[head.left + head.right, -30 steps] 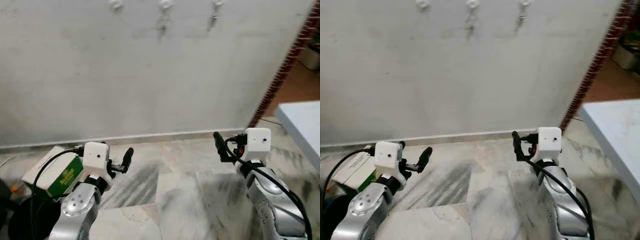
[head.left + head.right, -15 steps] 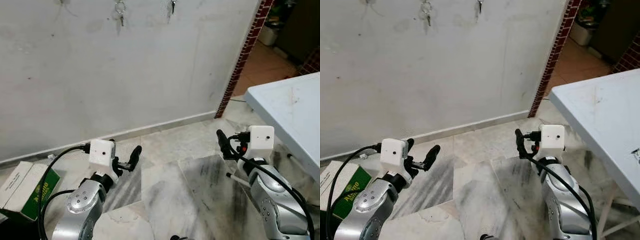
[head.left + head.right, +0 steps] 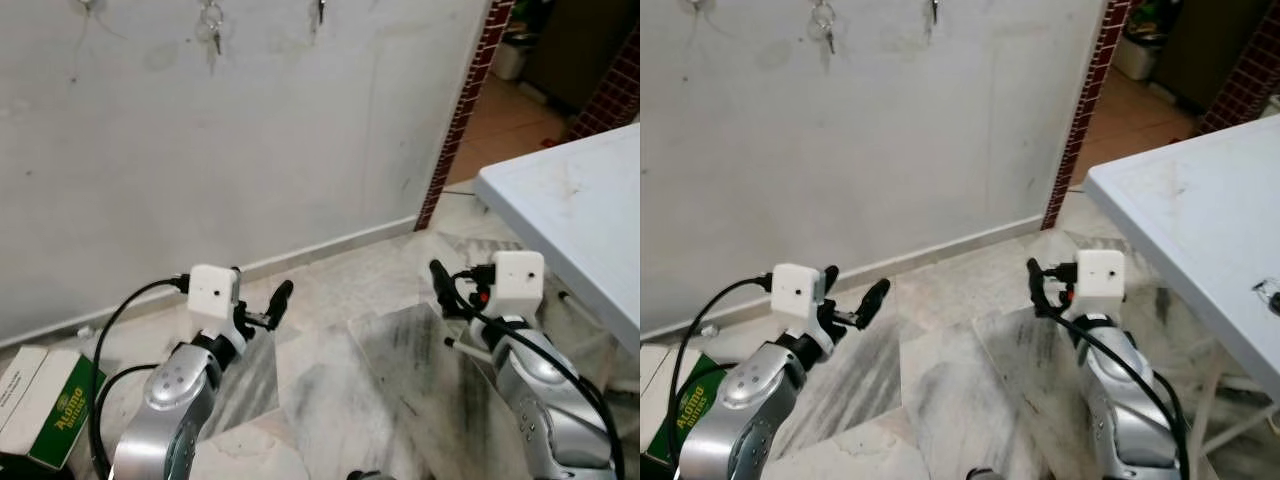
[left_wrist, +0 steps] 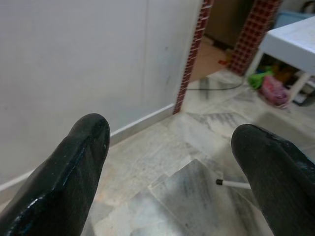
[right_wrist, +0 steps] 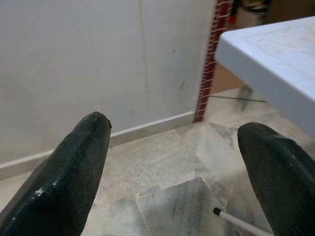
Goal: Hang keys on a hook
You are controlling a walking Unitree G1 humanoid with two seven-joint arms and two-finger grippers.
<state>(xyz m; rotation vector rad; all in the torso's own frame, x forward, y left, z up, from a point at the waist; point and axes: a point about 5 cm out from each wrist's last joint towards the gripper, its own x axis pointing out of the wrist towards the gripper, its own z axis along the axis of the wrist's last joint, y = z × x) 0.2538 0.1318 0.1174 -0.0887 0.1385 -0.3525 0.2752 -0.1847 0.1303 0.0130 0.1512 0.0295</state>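
**View swings right, away from the wall**

The camera has turned: the keys (image 3: 211, 22) now sit at the upper left, the white table (image 3: 570, 205) fills more of the right, and the green box (image 3: 62, 420) has slid toward the left edge.

Keys (image 3: 211, 28) hanging on wall hook (image 3: 209, 8), ring visible.

- White plastered wall (image 3: 300, 130): faces the camera, with a pale skirting strip along its base.
- Marble floor (image 3: 330, 370): grey-veined tiles.
- Red brick column (image 3: 455, 110): at the wall's right end, beside a doorway to a tan-floored room.
- White table (image 3: 1200, 230): on the right; a thin white leg reaches the floor.
- Green and white carton (image 3: 45, 405): lies flat on the floor, lower left.
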